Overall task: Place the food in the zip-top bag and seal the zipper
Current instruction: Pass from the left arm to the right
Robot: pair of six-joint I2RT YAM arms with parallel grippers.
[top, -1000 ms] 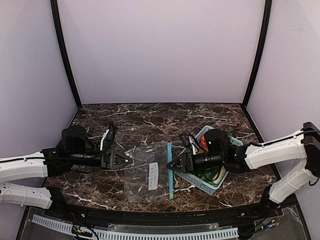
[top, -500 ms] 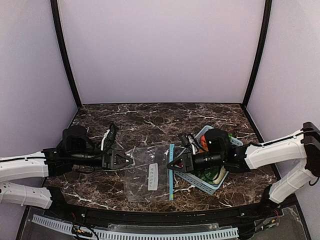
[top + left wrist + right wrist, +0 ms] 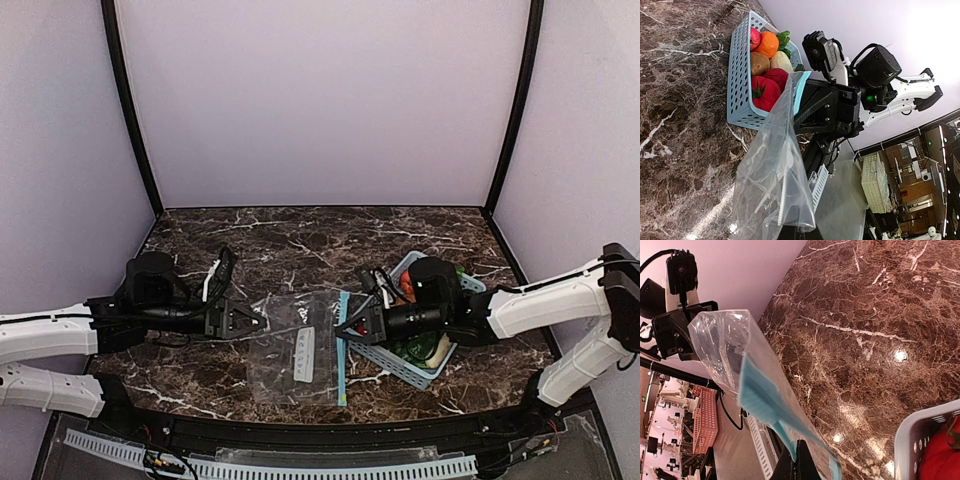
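Top external: clamping narrow light blue zipper strip (image 3: 341, 366) in right gripper (image 3: 344, 328). Pinching flat clear plastic bag (image 3: 293, 357) with left gripper (image 3: 260, 321).

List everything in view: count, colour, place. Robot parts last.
table: one, dark marble, under everything.
basket: one, light blue, right of centre.
food: several pieces, red, orange, brown, cream, green; all in the basket.
zip-top bag: one, clear with white label, centre, between the arms.
zipper: one, light blue strip, bag's edge towards the basket.
left end effector: one, black, shut on the bag's left edge.
right end effector: one, black, shut on the zipper.
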